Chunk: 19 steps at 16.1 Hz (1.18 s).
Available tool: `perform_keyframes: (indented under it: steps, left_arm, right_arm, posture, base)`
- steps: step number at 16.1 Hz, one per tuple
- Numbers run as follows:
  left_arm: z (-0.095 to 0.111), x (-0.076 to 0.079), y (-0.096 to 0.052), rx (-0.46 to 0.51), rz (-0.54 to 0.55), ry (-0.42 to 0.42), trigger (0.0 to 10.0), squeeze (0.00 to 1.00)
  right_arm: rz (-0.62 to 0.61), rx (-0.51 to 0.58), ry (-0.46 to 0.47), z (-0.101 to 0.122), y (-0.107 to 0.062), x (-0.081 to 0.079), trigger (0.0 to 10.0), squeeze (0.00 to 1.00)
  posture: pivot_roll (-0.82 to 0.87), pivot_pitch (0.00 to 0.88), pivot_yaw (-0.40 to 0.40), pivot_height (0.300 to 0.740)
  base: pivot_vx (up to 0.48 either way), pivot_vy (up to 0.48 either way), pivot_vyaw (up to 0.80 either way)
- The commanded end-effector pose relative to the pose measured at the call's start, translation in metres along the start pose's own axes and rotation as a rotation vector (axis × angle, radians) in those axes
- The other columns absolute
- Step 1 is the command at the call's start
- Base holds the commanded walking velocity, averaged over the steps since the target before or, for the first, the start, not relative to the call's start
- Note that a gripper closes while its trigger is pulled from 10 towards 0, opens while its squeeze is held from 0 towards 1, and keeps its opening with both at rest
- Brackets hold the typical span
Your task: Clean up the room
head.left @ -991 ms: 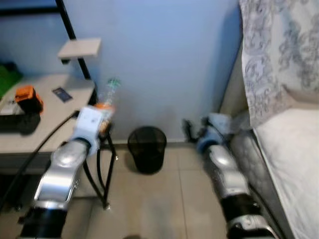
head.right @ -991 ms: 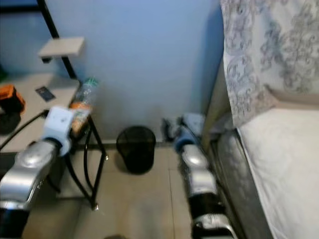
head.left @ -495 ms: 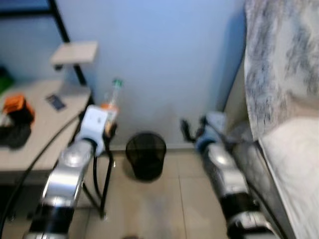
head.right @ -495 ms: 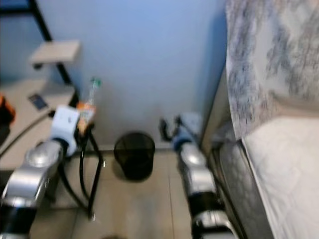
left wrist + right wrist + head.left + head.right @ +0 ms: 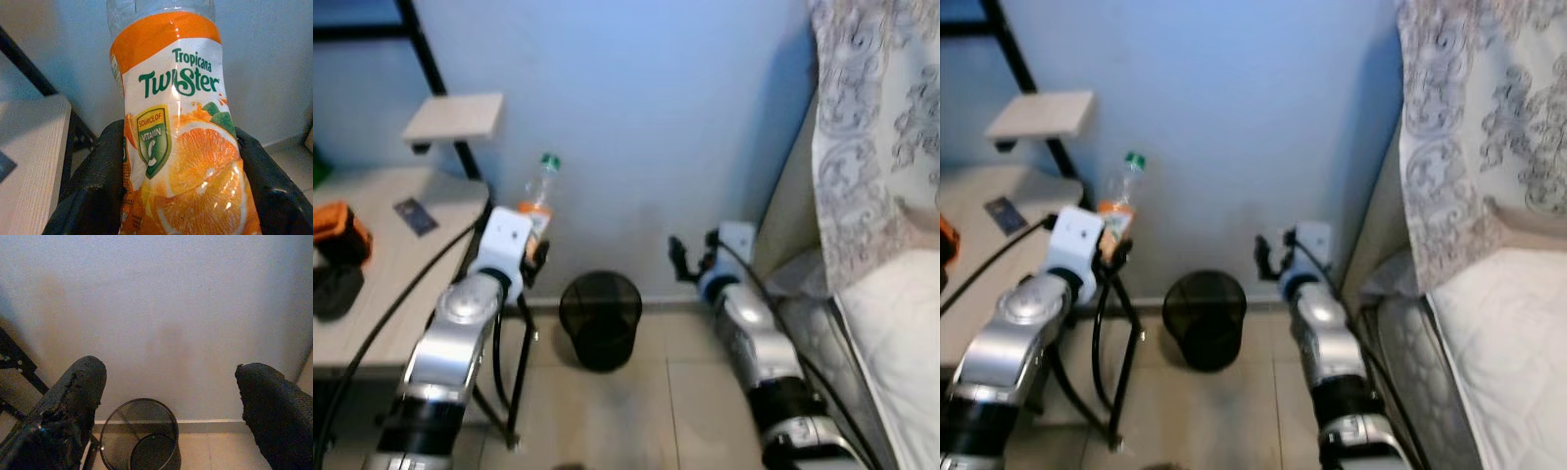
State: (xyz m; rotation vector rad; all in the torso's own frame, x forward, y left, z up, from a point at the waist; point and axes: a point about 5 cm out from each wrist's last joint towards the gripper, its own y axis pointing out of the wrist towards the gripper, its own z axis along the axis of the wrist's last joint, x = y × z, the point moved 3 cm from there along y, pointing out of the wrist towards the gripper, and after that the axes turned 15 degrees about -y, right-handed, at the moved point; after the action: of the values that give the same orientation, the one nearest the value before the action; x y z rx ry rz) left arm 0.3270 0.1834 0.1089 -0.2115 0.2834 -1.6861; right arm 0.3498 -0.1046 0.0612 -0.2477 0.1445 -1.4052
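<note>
My left gripper (image 5: 532, 247) is shut on an empty plastic bottle (image 5: 537, 196) with a green cap and an orange Tropicana Twister label (image 5: 178, 137), held upright in the air left of the bin. Its two black fingers (image 5: 95, 181) press the bottle's sides. A black mesh wastebasket (image 5: 599, 318) stands on the tiled floor against the blue wall, below and to the right of the bottle. My right gripper (image 5: 690, 259) is open and empty, raised right of the bin, facing the wall; the wastebasket (image 5: 139, 440) sits low between its fingers (image 5: 73, 401).
A light wooden desk (image 5: 382, 245) with a black metal frame stands at the left, holding an orange-and-black object (image 5: 337, 220) and a small card (image 5: 416, 215). A small shelf (image 5: 455, 117) hangs above it. A bed (image 5: 901, 323) with a patterned cover lies at the right.
The camera has shifted. My left gripper with the bottle has stayed in about the same place. The right gripper stays raised and open.
</note>
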Motion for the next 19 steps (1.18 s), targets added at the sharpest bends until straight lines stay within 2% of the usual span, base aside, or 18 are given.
perform_keyframes:
  steps: [1, 15, 19]
  left_arm:
    - [0.0044, 0.0056, 0.0012, 0.019, -0.012, 0.007, 10.0, 0.0]
    - [0.0043, 0.0049, 0.0018, 0.019, -0.014, 0.014, 10.0, 0.0]
    - [0.0004, 0.0115, 0.001, 0.002, -0.042, 0.047, 10.0, 0.0]
  right_arm:
    - [-0.032, -0.001, -0.014, 0.0015, 0.0003, 0.013, 10.0, 0.0]
    - [-0.022, -0.003, -0.028, 0.0011, 0.0004, 0.0102, 10.0, 0.0]
    - [-0.004, -0.01, -0.035, -0.0012, -0.0009, 0.0129, 10.0, 0.0]
  posture:
    - [0.01, 0.0, 0.038, 0.74]
    - [0.01, 0.0, 0.041, 0.74]
    - [0.01, 0.0, 0.034, 0.74]
  base:
    - [0.33, 0.0, 0.0]
    - [0.328, 0.0, 0.0]
    - [0.066, 0.0, 0.0]
